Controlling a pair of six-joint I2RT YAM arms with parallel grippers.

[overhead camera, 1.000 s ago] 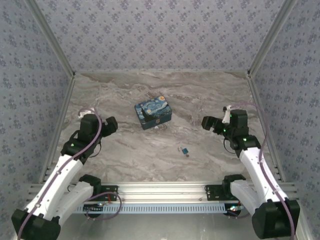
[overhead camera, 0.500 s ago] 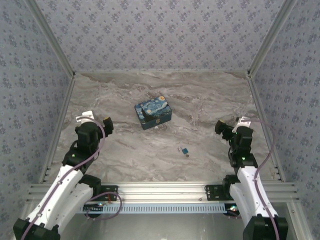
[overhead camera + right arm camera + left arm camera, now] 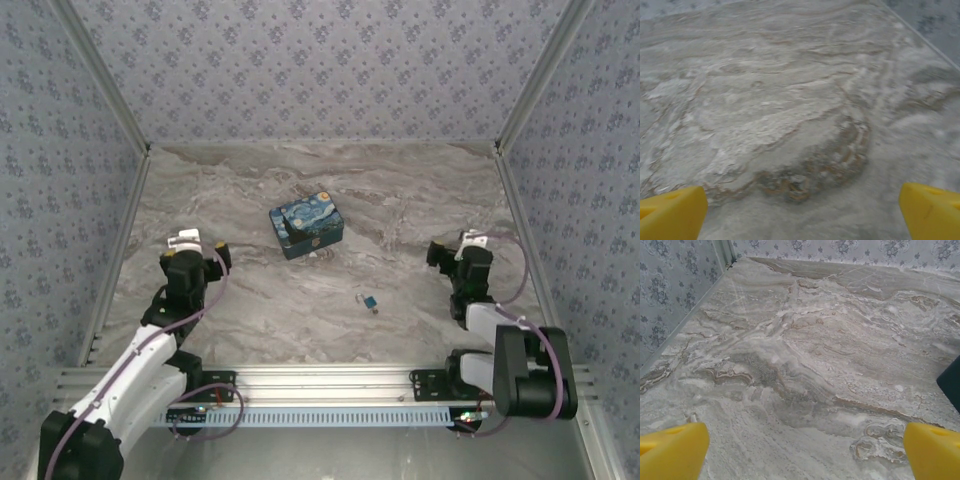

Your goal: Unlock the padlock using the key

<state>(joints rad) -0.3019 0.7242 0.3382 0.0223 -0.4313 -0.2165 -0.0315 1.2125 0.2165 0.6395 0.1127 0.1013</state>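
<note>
My L gripper [image 3: 207, 250] & R gripper [image 3: 443, 252] both spread wide, empty; key [image 3: 370, 301] sits btwn them, in padlock [image 3: 320, 252]; prob either reaches.

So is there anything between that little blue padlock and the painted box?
Nothing: the top view shows bare marble table between the padlock and the box.
</note>
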